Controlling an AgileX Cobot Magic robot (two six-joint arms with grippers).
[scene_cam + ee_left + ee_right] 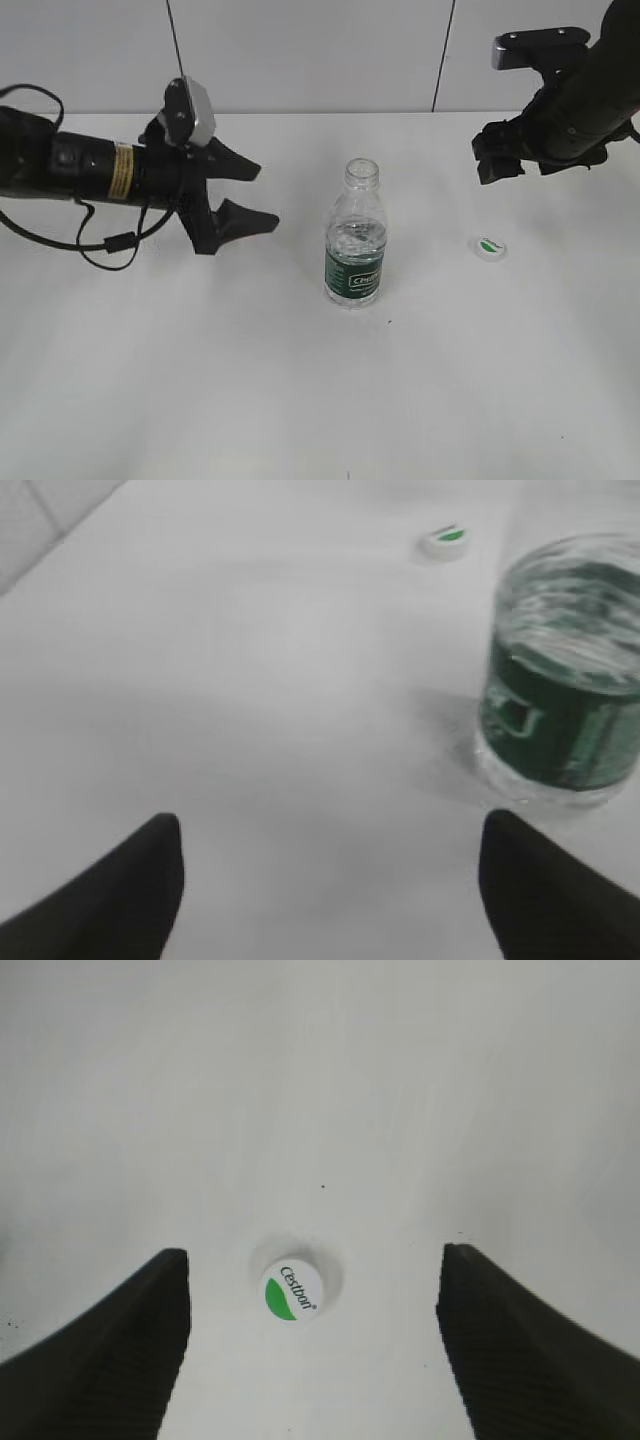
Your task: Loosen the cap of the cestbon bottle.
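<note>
Left gripper (pixel 250 195) held level above table's (pixel 200 380) left half, fingers spread wide, nothing between them, pointing toward cestbon bottle (pixel 355 240). Bottle upright mid-table, neck uncapped, just clear of left fingertips. Cap (pixel 488 246) flat on table right of bottle, well apart from it, green mark up. Right gripper (pixel 500 155) raised near far right edge above cap, jaws parted and empty; cap (pixel 292 1291) seen between them below.

Both arms raised, pincers empty
Left gripper (pixel 262 196) points sideways, jaws spread; right gripper (pixel 312 1330) points down, jaws wide apart.
</note>
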